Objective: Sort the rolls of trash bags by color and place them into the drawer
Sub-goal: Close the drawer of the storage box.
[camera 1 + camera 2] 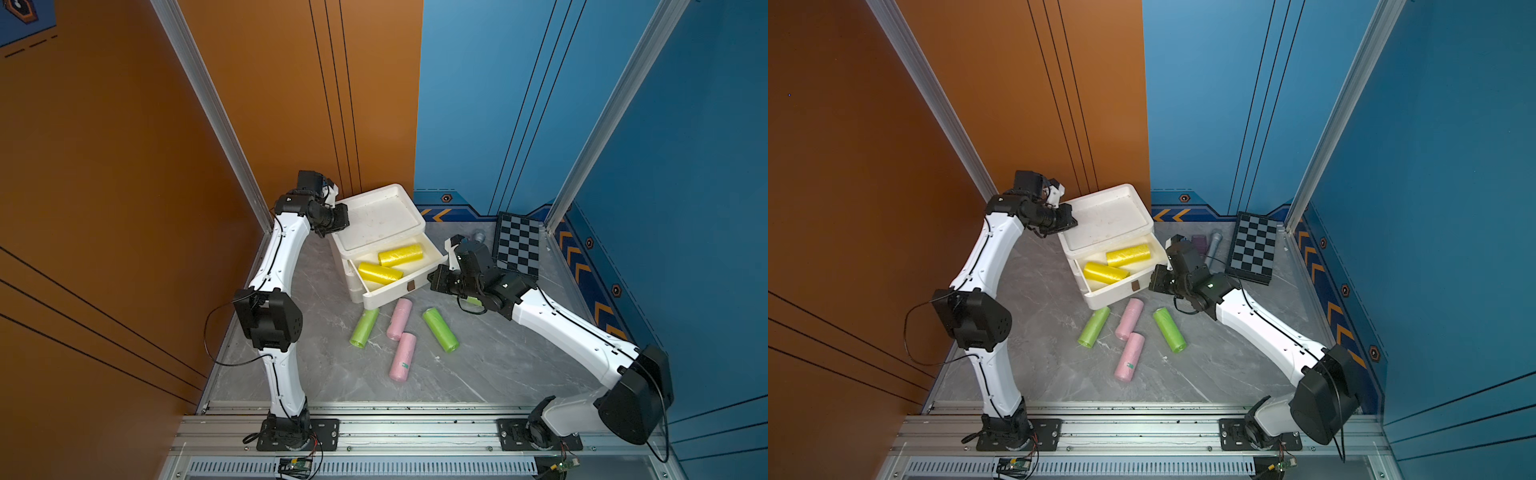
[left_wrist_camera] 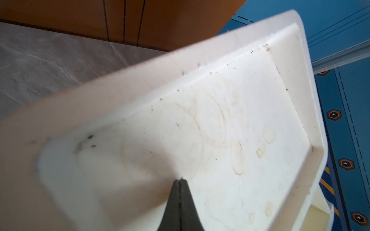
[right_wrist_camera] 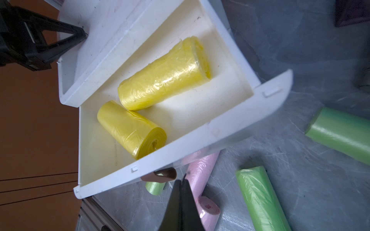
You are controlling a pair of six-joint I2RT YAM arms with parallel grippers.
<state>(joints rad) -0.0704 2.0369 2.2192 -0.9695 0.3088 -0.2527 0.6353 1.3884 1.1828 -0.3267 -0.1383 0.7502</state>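
**Grey marble tabletop (image 1: 498, 365) with the top drawer (image 1: 395, 292) standing open**

White cabinet (image 1: 419, 227) is sitting at the centre of both top views, and its top drawer is sticking out toward the lower right of the frame. Two yellow rolls (image 1: 400, 254) are lying inside that drawer, angled toward each other with their near ends close together. Below the drawer front, four more rolls are lying loose on the tabletop: two green rolls (image 1: 365, 328) are flanking two pink rolls (image 1: 400, 319), and the lower pink one is showing a small green label. Left gripper (image 2: 180, 181) is hanging over the left corner of the cabinet's recessed top, clenched on nothing; whether its tip is touching the plastic cannot be told. Right gripper (image 3: 183, 180) is likewise pinched tight and empty, pointing at the drawer front just beside the brown pull tab (image 3: 160, 175); contact there cannot be told either. Black-and-grey chequered board (image 1: 519, 245) is sitting right of centre, behind the right arm.
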